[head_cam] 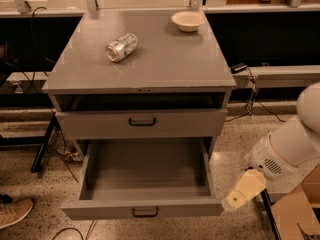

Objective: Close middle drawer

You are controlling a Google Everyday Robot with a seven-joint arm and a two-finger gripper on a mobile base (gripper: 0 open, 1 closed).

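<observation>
Grey middle drawer (145, 176) stands pulled far out, the push still to do; we log the gripper (244, 193) just beside its front right corner, and cannot tell whether it is parted or closed.

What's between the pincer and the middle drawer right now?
Nothing. In the camera view the pincer hangs just right of the front right corner of the open middle drawer, with only speckled floor behind them.

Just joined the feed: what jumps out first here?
The grey metal middle drawer with a black bar handle stands pulled far out. The cream gripper hangs just right of its front corner. On the cabinet top lie a tipped silver can and a cream bowl.
</observation>
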